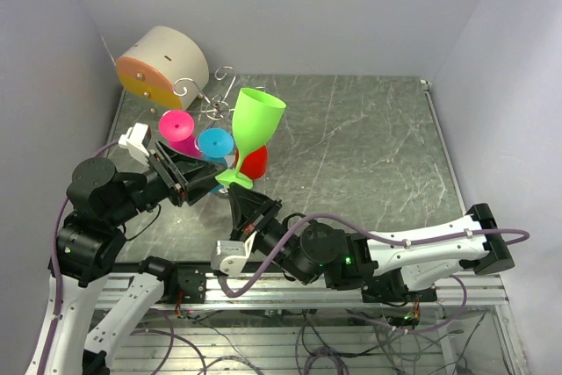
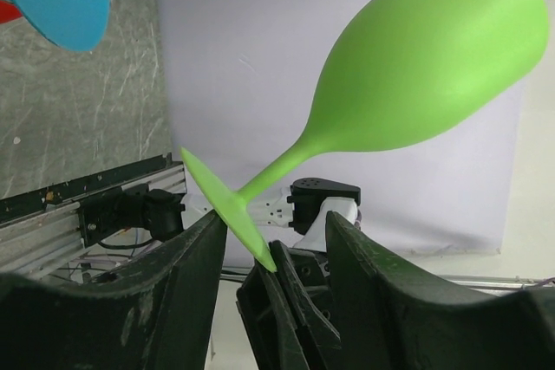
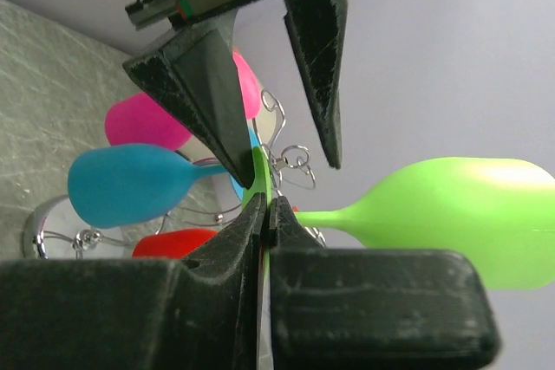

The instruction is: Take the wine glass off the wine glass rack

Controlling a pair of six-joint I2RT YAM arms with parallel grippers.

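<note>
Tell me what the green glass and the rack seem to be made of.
The green glass looks like plastic: opaque, even colour, soft satin sheen. The rack looks like bare metal wire, silver and shiny, with bright glints on its curls.

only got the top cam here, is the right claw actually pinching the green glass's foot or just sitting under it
Observer: Pinching. In the right wrist view the right claw is shut on the flat foot of the lime-green plastic wine glass, which is seen edge-on between its fingertips.
Operator: and the left one, is it gripping too
Observer: No. The left wrist view shows the left claw open, with its fingers standing either side of that foot and not closed on it.
Operator: stem clear of the hooks?
Observer: Looks so. In the left wrist view no hook of the silver metal wire rack circles the stem, and only plain wall shows behind it.
</note>
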